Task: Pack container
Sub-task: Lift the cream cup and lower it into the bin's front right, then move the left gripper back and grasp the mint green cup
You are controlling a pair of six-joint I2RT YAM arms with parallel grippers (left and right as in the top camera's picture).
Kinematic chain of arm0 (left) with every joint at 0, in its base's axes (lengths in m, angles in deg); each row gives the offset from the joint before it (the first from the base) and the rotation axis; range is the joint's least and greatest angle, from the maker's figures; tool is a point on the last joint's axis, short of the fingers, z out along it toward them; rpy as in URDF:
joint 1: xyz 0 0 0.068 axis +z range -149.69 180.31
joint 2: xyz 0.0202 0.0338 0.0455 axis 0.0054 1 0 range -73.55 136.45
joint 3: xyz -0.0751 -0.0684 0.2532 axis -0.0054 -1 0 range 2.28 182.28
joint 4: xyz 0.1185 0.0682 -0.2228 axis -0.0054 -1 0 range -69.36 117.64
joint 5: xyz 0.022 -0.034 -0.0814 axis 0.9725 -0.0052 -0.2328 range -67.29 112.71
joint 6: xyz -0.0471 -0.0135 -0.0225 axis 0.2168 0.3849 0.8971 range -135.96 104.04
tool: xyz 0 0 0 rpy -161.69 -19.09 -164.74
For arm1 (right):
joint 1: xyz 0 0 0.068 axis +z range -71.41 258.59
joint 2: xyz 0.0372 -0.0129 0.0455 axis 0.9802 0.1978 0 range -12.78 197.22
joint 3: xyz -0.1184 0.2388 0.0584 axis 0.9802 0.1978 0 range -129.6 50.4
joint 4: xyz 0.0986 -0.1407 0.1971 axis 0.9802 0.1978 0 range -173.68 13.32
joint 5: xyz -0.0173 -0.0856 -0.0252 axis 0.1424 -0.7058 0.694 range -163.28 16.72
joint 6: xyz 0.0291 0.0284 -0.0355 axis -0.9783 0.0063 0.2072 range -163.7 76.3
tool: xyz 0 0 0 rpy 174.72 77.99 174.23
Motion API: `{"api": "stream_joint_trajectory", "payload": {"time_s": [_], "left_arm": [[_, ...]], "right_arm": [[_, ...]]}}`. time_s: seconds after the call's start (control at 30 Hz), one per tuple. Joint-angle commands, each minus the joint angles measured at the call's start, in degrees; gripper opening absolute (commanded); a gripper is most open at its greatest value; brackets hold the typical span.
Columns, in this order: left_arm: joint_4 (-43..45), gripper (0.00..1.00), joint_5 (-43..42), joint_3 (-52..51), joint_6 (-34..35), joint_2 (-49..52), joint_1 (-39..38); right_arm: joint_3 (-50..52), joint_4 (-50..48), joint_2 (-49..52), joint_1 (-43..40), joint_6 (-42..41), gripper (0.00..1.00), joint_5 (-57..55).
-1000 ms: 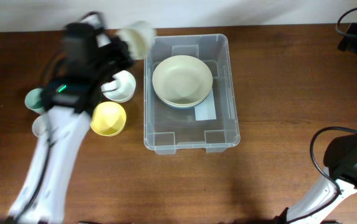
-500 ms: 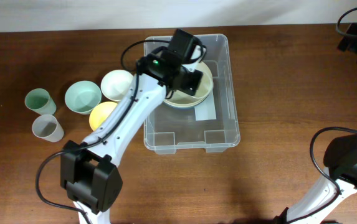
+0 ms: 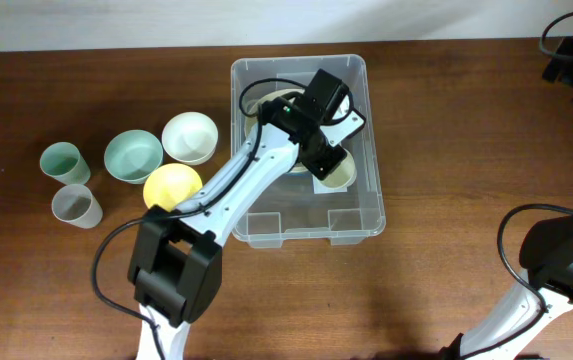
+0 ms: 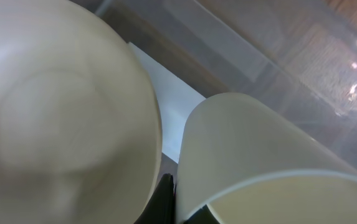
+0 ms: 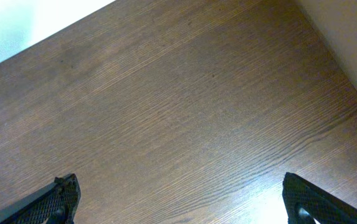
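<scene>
The container (image 3: 358, 75) is a large clear tub in the middle of the table. Its wall (image 4: 271, 56) and white base label (image 4: 172, 106) show in the left wrist view. Inside it lie stacked cream plates (image 3: 271, 100), half hidden under my left arm; the top plate (image 4: 60, 112) fills the left of the wrist view. My left gripper (image 3: 328, 158) is down inside the tub, shut on the wall of a cream cup (image 3: 339, 174), which is tilted beside the plates. The cup (image 4: 259, 155) is pinched between the dark fingers (image 4: 166, 196). My right gripper (image 5: 181, 199) stands open over bare wood.
Left of the tub sit a white bowl (image 3: 189, 137), a green bowl (image 3: 133, 156) and a yellow bowl (image 3: 172, 187). Further left stand a green cup (image 3: 62, 161) and a grey cup (image 3: 76, 206). The right arm (image 3: 566, 60) rests at the far right corner.
My left arm has swung from the left of the tub into it with the cream cup, then moved right and down over the label. The right arm has not moved.
</scene>
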Motion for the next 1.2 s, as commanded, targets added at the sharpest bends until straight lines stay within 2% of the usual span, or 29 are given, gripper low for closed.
{"api": "stream_joint_trajectory", "payload": {"time_s": [0.0,0.13,0.33,0.37,0.43,0.5,0.63,0.7,0.8,0.83,0.87,0.93,1.0,1.1,1.13,1.17], "left_arm": [[-0.11,0.00,-1.88,0.94,-3.17,1.99,-0.04],[-0.09,0.00,-2.97,0.94,-5.75,4.35,-1.01],[0.66,0.01,-2.91,0.94,-5.97,4.76,-1.90],[0.66,0.08,-2.91,0.94,-5.95,4.76,-1.90],[0.66,0.31,-2.89,0.96,-5.95,4.76,-1.88],[0.74,0.38,-2.86,0.96,-5.95,4.76,-1.88],[0.79,0.41,-2.16,3.21,-5.92,4.76,-1.73],[0.68,0.42,1.55,6.25,-5.92,4.74,-1.62],[-0.87,0.59,7.74,13.20,-5.86,4.74,-0.85],[-1.66,0.60,8.66,15.58,-5.40,4.74,-0.37],[-2.16,0.61,9.55,17.20,-4.26,4.74,0.07],[-4.28,0.62,12.98,22.21,2.58,4.74,1.99],[-9.03,0.85,15.96,27.89,12.26,4.74,6.16],[-16.79,0.85,16.09,33.46,20.87,4.74,13.84],[-20.90,0.95,16.06,35.50,24.90,4.74,18.62],[-22.93,0.98,16.09,36.20,26.88,4.74,21.38]], "right_arm": [[-1.16,0.02,-0.57,-0.04,-0.63,0.99,-0.46],[-1.16,0.02,-0.57,-0.04,-0.63,0.99,-0.46],[-1.16,0.02,-0.57,-0.04,-0.63,0.99,-0.46],[-1.16,0.02,-0.57,-0.04,-0.63,0.99,-0.46],[-1.16,0.02,-0.55,-0.04,-0.63,0.99,-0.46],[-1.16,0.02,-0.57,-0.04,-0.63,0.99,-0.46],[-1.16,0.02,-0.55,-0.04,-0.63,0.99,-0.46],[-1.16,0.02,-0.57,-0.04,-0.63,0.99,-0.46],[-1.16,0.02,-0.57,-0.04,-0.63,0.99,-0.46],[-1.16,0.02,-0.55,-0.04,-0.63,0.99,-0.46],[-1.16,0.02,-0.57,-0.04,-0.63,0.99,-0.46],[-1.16,0.02,-0.57,-0.04,-0.63,0.99,-0.46],[-1.16,0.02,-0.57,-0.04,-0.63,0.99,-0.46],[-1.16,0.02,-0.55,-0.04,-0.63,0.99,-0.46],[-1.16,0.02,-0.57,-0.04,-0.63,0.99,-0.46],[-1.16,0.02,-0.57,-0.04,-0.63,0.99,-0.46]]}}
